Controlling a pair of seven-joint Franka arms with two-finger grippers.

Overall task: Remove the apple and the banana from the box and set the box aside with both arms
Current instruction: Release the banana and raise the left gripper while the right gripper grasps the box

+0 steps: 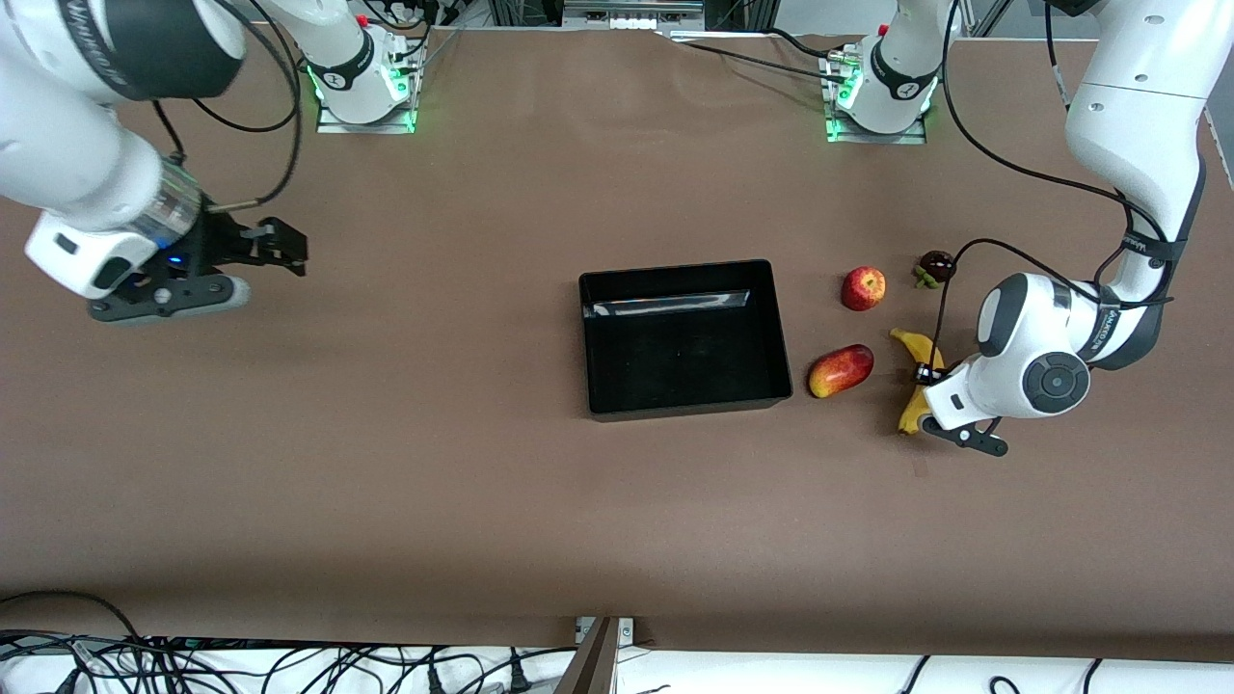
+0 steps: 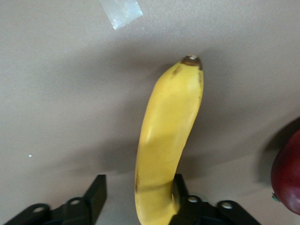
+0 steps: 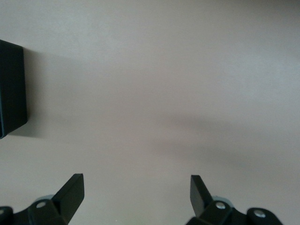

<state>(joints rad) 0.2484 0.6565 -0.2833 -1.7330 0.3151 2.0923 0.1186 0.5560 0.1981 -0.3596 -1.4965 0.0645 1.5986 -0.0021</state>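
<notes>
At the left arm's end of the bench (image 1: 405, 482), the banana (image 1: 913, 386) is seen lying flat on the brown surface, with the left pincer (image 1: 933, 390) low over its middle. In the left wrist view the fingers (image 2: 96, 194) stand apart: one is clear of the fruit with bench showing between, the other sits against the skin, so the pincer is judged part-open with nothing clamped. The banana's long axis runs out from between the fingers, along the line from the front edge toward the arms' bases.

The apple (image 1: 863, 288) rests on the bench between the box (image 1: 683, 335) and a small dark fruit (image 1: 935, 267); a mango (image 1: 841, 370) lies just beside the box wall. The box, near the bench centre, holds nothing visible. Both fruits are thus out; moving the box aside is judged to remain.

The right pincer (image 1: 275, 248) waits wide open and empty over the bench toward the right arm's end, well apart from the box. In the right wrist view only a box corner (image 3: 10, 89) shows. The left pincer is nearer the box; the box lies toward bench centre from each.

Materials: box glossy black plastic, low-walled, rectangular, probably slippery. Banana smooth, curved, yellow, dark-tipped. Apple round, red with yellow streaks. Bench covering matte brown.
</notes>
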